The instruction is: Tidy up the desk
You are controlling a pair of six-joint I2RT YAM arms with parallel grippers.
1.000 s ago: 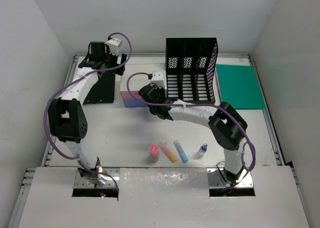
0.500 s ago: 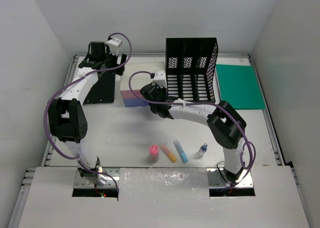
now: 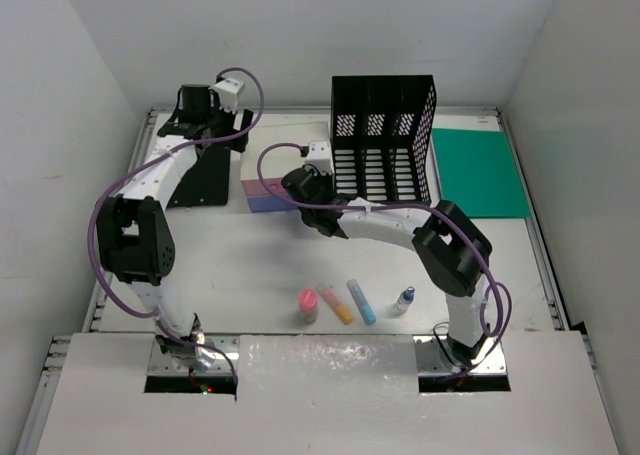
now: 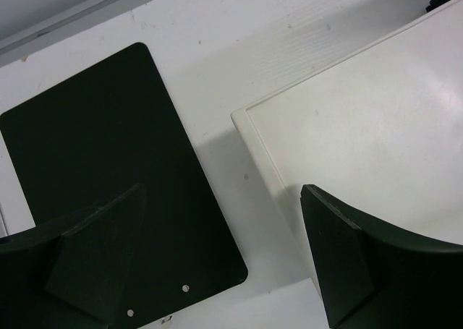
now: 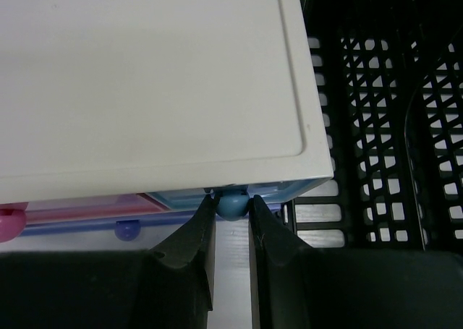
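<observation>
The white desk [image 3: 250, 265] carries a small drawer box [image 3: 262, 197] with a white top [image 5: 145, 76] and pink and blue drawers. My right gripper [image 5: 231, 212] is at the box's front, level with its top right drawer. Its two fingers press on either side of that drawer's round blue knob [image 5: 231, 204], so it is shut on the knob. In the top view this gripper [image 3: 296, 190] sits at the box's right end. My left gripper [image 4: 221, 199] hangs open over the back left of the desk, with nothing between its fingers. Below it are a black mat [image 4: 108, 170] and the box's white top [image 4: 362, 126].
A black mesh file rack [image 3: 383, 140] stands right of the box, close to my right wrist. A green sheet [image 3: 480, 170] lies at the back right. Near the front lie a pink bottle [image 3: 307, 305], two markers [image 3: 335, 303] [image 3: 361, 301] and a small blue-capped bottle [image 3: 402, 300].
My right gripper has edged toward the drawer box and narrowed its jaws onto the blue knob. The left arm has not moved.
</observation>
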